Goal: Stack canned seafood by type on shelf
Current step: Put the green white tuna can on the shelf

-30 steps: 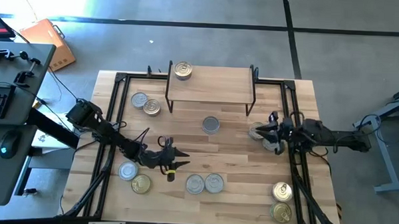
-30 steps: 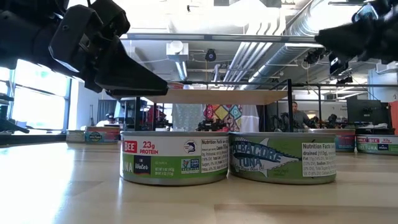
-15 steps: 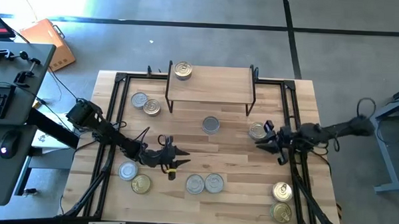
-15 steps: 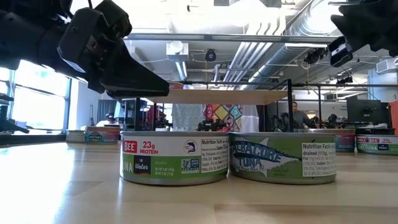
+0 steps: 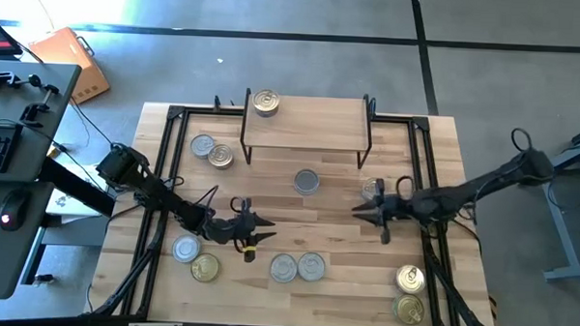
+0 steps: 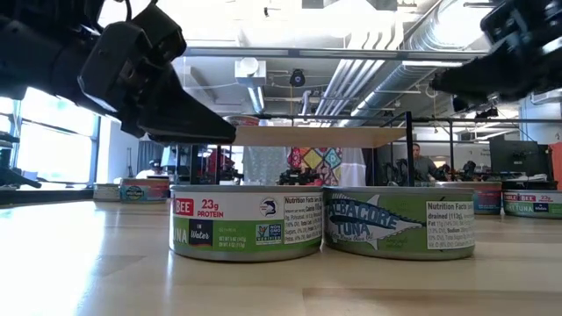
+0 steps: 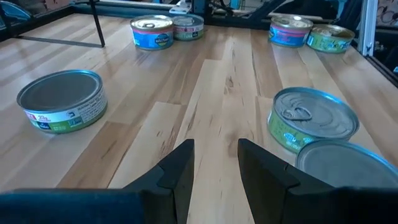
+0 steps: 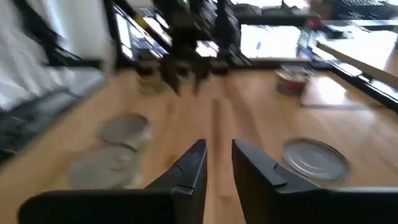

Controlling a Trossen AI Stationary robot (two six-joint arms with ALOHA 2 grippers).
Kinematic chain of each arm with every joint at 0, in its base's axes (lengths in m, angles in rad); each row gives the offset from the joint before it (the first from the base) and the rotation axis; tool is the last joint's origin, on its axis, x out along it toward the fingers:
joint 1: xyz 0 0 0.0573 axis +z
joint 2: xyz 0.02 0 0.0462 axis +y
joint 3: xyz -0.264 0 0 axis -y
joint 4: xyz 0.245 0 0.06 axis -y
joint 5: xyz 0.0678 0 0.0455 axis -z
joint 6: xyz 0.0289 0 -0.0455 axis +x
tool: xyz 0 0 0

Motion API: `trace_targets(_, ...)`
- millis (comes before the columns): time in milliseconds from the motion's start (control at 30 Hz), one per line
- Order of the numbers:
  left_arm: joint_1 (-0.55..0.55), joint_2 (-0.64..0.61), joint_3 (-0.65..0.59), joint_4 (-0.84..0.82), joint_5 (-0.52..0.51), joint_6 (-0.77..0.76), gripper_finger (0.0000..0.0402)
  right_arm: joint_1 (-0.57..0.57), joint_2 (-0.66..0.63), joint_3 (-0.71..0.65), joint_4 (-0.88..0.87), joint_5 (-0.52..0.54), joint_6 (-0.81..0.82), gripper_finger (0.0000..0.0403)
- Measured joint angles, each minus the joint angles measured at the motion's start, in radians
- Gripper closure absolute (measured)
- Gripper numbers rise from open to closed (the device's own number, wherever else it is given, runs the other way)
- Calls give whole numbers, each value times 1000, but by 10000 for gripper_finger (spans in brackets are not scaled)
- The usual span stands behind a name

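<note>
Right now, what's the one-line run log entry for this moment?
shelf: one gold-lid tin on top | left gripper: empty, above front tins | right gripper: empty, near silver tin | stacks: none

Grey concrete floor [image 5: 275, 46], dark desk [image 5: 19, 173], exposed ceiling ducts [image 6: 369, 53]

The shelf [image 5: 306, 123] stands at the worktop's [image 5: 336, 232] twelve o'clock, one tin [image 5: 266, 103] on its ten o'clock corner. Another tin [image 5: 307, 182] sits at centre. Pairs of tins lie at ten [image 5: 211, 151], seven [image 5: 195, 257], six [image 5: 297, 268] and five o'clock [image 5: 409, 293].
</note>
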Motion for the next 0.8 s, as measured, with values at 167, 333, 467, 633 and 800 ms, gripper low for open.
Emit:
trace_targets(167, 0, 0, 0, -37, 1, -28, 284, -14, 216, 105, 1, 99, -47, 271)
trace_targets(333, 0, 0, 0, -50, 1, -37, 284, -97, 420, 215, 3, 190, -98, 205)
trace_targets(467, 0, 0, 0, -51, 1, -58, 284, -184, 597, 318, 1, 138, -151, 187)
trace_targets(633, 0, 0, 0, -60, 1, -69, 284, -255, 817, 482, 2, 71, -203, 192)
trace_targets(800, 0, 0, 0, -62, 0, -69, 284, -297, 996, 626, -7, 65, -223, 198)
